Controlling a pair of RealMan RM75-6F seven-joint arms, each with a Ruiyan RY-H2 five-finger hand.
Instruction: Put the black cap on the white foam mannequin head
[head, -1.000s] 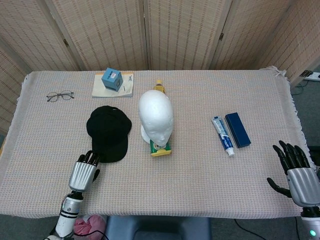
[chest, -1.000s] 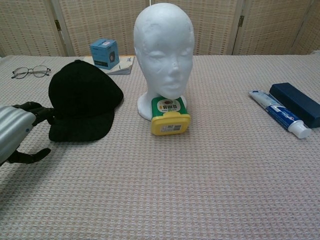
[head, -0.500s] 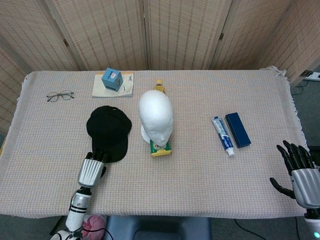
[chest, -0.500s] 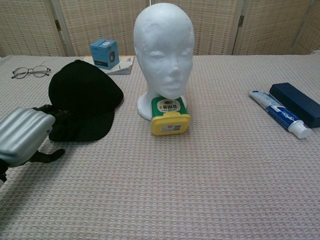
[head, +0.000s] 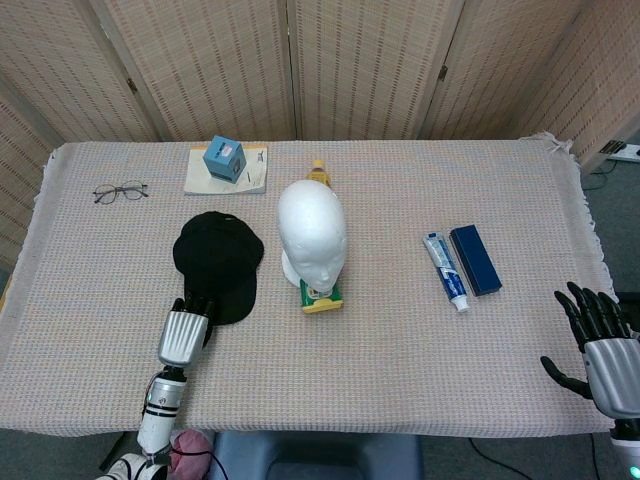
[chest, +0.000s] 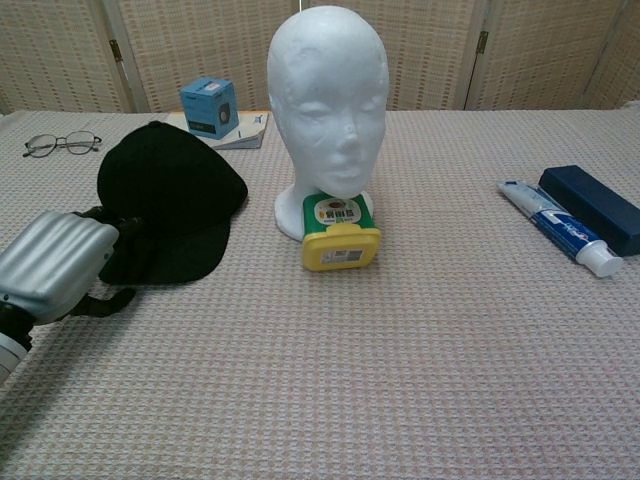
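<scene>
Black cap (head: 217, 262) flat beside mannequin head (head: 312, 238)

On my screens I count one black cap (head: 217, 262), one white foam mannequin head (head: 312, 233), one yellow-and-green bottle (chest: 341, 234), one pair of glasses (head: 120, 192), one blue cube box (head: 224, 160), one notebook (head: 254, 178), one toothpaste tube (head: 446, 271), one dark blue case (head: 475, 259), and two hands: left hand (head: 183, 335), right hand (head: 601, 346).

We see a table (head: 400, 350) under a woven beige cloth; on it lie glasses (head: 121, 192), a book (head: 256, 172) carrying a blue box (head: 224, 160), a black cap (head: 217, 262), a white foam head (head: 312, 235), a yellow-green container (head: 322, 297), toothpaste (head: 446, 271) and a navy case (head: 475, 259).
</scene>
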